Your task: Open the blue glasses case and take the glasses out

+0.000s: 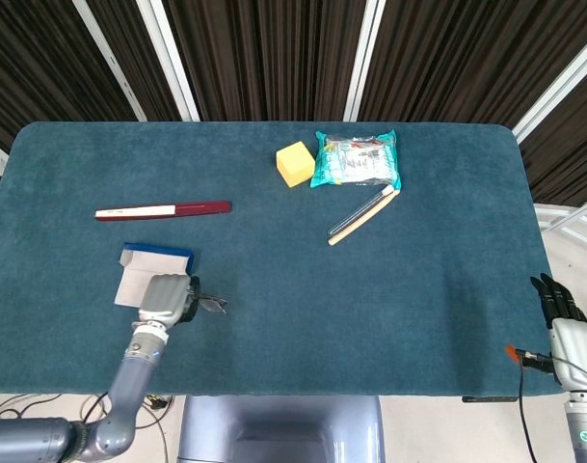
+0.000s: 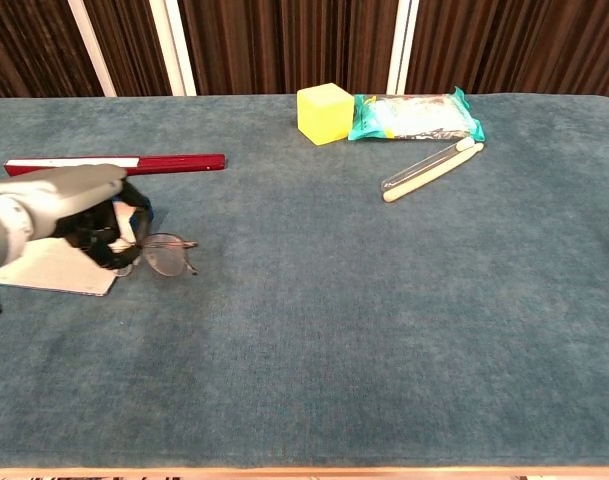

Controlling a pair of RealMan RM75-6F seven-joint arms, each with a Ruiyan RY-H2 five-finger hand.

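One lens of the glasses (image 2: 167, 255) juts to the right of the left hand (image 2: 79, 215), pinched in its fingers, just beside the open case (image 1: 150, 270); long axis crosswise; right hand (image 1: 563, 313) far off, state unclear.

The blue glasses case (image 1: 150, 268) lies open (pale lining up), wire-rimmed glasses (image 2: 169, 256) just right.

One glasses case (image 1: 150, 272), one glasses (image 2: 168, 254), one yellow block (image 1: 295, 163), one snack packet (image 1: 357, 160), one red box (image 1: 164, 209), one toothbrush tube (image 1: 363, 216).
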